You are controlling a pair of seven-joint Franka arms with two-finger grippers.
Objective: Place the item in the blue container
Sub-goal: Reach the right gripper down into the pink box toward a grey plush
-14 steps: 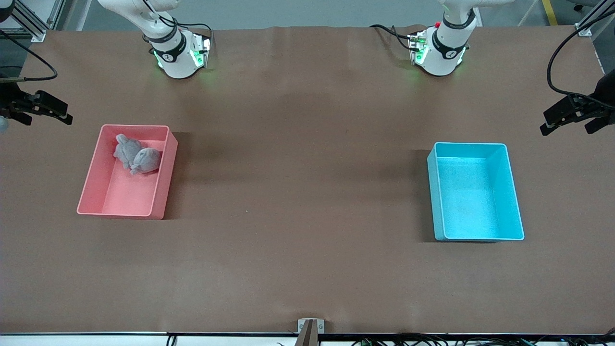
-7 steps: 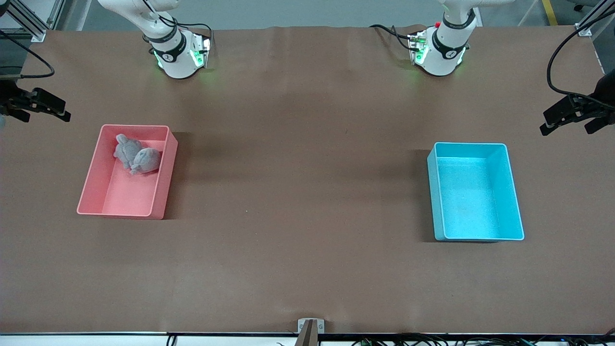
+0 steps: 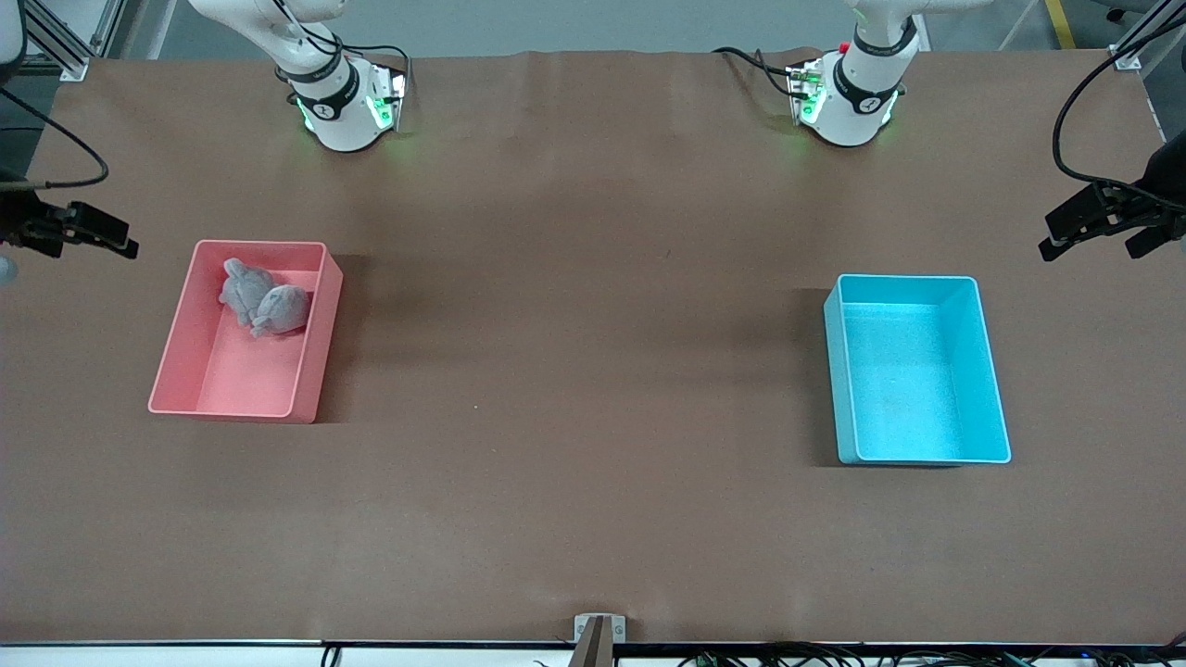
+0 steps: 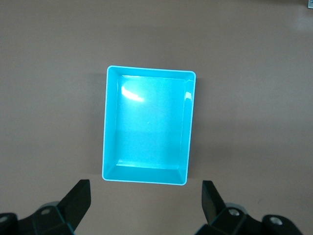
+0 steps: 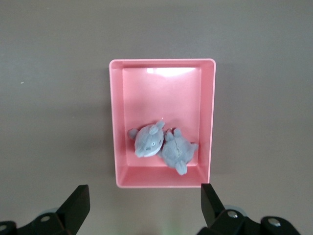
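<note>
The blue container [image 3: 917, 389] stands with nothing in it toward the left arm's end of the table, and the left wrist view looks straight down into this blue container [image 4: 146, 127]. Two grey plush toys [image 3: 264, 298] lie side by side in a pink bin [image 3: 241, 380] toward the right arm's end. In the right wrist view the toys [image 5: 148, 139] rest at one end of the pink bin [image 5: 161, 93]. My left gripper [image 3: 1056, 232] [image 4: 145, 191] hangs open, high over the table edge beside the blue container. My right gripper [image 3: 116, 236] [image 5: 145, 193] hangs open, high over the edge beside the pink bin.
Brown table covering [image 3: 593, 371] stretches between the two bins. Both arm bases [image 3: 343, 102] stand along the table's edge farthest from the front camera. A small bracket [image 3: 599, 630] sits at the nearest edge.
My right gripper has shifted slightly at the table's edge near the pink bin. The left gripper has barely moved. Bins and toys lie as before.
</note>
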